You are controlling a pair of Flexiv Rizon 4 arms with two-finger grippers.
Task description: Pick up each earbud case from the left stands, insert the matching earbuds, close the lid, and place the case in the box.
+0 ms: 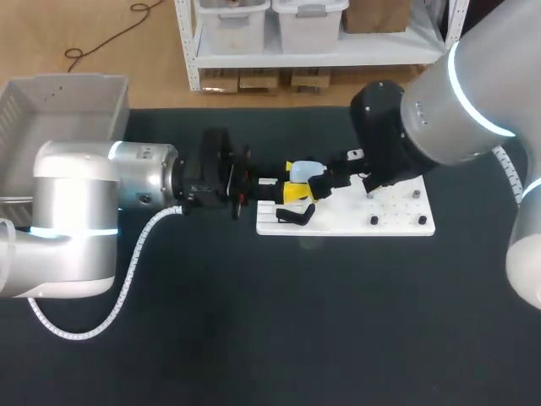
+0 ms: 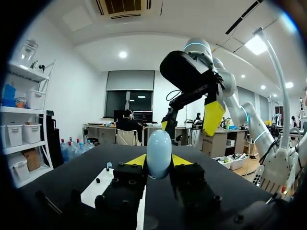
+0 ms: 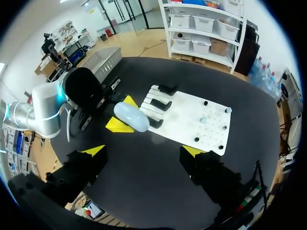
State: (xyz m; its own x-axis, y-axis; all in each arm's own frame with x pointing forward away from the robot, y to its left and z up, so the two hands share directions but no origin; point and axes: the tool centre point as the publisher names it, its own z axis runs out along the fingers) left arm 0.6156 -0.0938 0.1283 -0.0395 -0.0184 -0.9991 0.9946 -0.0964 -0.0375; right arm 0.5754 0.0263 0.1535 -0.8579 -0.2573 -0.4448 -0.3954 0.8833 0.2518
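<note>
The left gripper pinches a pale blue earbud case at the stand end of a white board on the dark worktop, the right gripper hanging above, fingers spread.

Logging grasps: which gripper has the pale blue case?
The left gripper: it clamps the pale blue case from both sides; the right gripper is open and empty.

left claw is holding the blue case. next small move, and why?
Probably lower the right claw onto the pale blue case to flip its lid open. The left claw is shut on the case from both sides, holding it up by the white board. The case looks closed, and the right claw hangs open and empty above it. Nothing can go in until the lid is up.
</note>
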